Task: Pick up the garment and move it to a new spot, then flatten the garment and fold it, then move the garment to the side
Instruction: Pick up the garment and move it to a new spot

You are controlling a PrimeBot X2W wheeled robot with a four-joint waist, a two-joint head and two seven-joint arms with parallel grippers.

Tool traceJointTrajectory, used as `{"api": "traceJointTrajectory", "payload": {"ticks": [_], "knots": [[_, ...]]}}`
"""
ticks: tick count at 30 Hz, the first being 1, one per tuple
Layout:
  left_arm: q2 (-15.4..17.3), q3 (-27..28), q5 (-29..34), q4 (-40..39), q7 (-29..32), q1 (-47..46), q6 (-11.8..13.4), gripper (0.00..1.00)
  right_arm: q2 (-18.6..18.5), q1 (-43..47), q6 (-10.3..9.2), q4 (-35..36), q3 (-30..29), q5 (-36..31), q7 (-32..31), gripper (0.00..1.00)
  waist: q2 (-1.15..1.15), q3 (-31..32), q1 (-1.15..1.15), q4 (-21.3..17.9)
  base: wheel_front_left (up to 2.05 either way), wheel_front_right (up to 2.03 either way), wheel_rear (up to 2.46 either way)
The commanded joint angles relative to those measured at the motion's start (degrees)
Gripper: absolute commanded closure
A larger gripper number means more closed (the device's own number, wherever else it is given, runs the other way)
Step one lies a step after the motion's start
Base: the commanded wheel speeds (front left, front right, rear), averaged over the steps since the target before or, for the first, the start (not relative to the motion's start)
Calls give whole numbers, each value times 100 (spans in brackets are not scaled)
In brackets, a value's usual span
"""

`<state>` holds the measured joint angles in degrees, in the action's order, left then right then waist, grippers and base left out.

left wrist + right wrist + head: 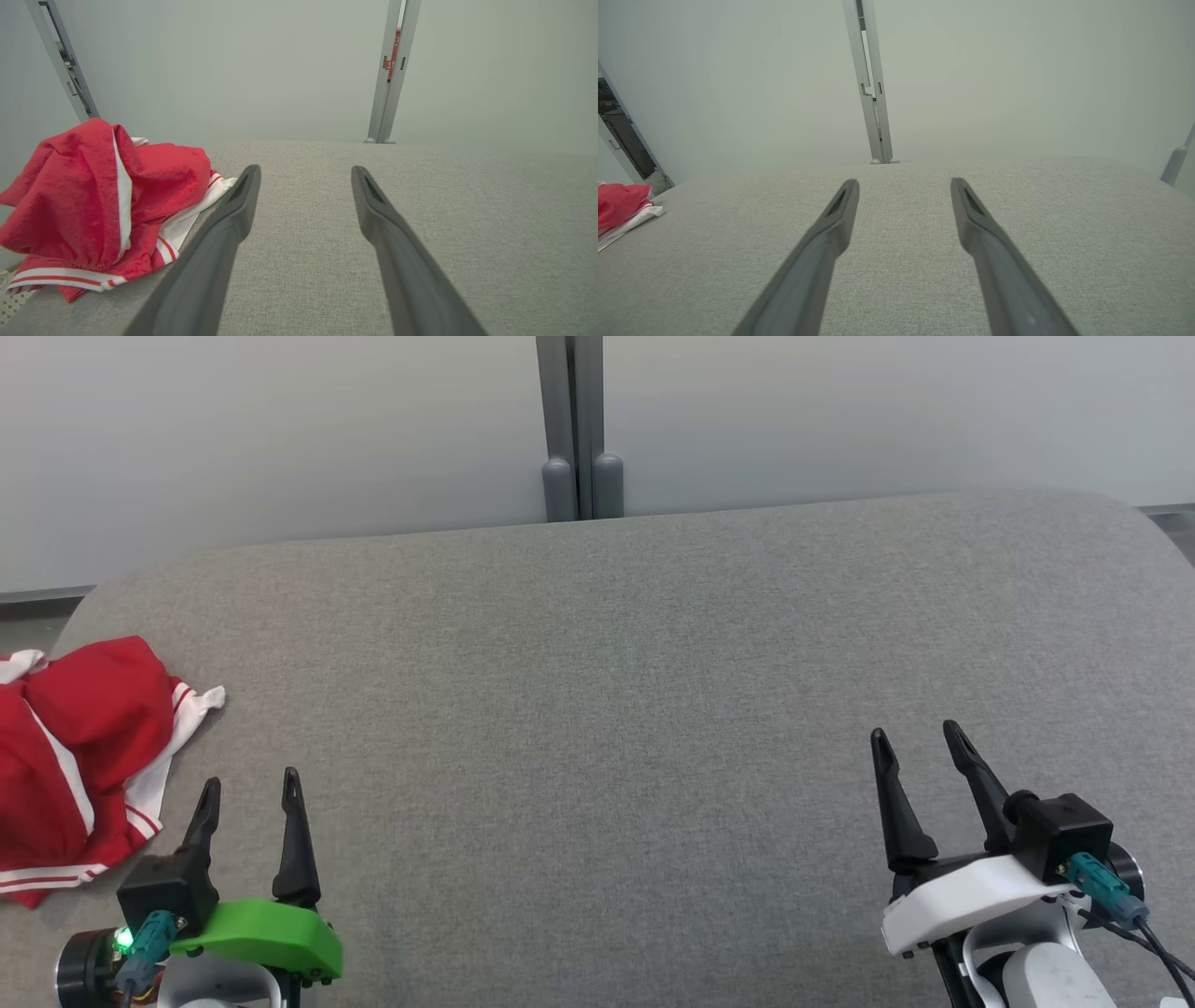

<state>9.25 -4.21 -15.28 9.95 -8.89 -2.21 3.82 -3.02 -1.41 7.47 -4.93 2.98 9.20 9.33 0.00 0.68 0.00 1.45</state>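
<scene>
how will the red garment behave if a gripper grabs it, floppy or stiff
Likely floppy: the garment lies crumpled in soft folds, so it should drape from any pinch. Probably light, since the cloth looks thin. Pushed, it may bunch rather than slide on the textured grey surface.

A wide padded surface covered in grey woven fabric [597, 709], with rounded far corners, stretches across from side to side. A crumpled red garment with white stripes [79, 756] lies bunched in a heap at its near left edge.
</scene>
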Motion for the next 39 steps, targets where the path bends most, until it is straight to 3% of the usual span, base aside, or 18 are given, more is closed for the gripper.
{"api": "traceJointTrajectory", "payload": {"ticks": [1, 10, 30, 39], "knots": [[43, 2, -69, -3, -19, 52, 36, 0, -4, 62, 4, 11, -7, 29, -13, 0, 0, -9, 0, 42, 0, 0, 0], [134, 21, -68, 30, -53, 2, 78, 0, 2, 89, 4, -7, 68, 63, -9, 0, 0, -50, 0, 506, 0, 0, 0], [273, 139, -141, 77, -183, 86, 209, 0, 7, 30, 3, -184, 236, 151, 35, 0, 0, -92, 0, 2024, 0, 0, 0], [297, 180, -214, 62, -224, 152, 266, 0, 6, -9, 3, -200, 320, 162, 12, 0, 0, -147, 0, 2457, 0, 0, 0]]}}
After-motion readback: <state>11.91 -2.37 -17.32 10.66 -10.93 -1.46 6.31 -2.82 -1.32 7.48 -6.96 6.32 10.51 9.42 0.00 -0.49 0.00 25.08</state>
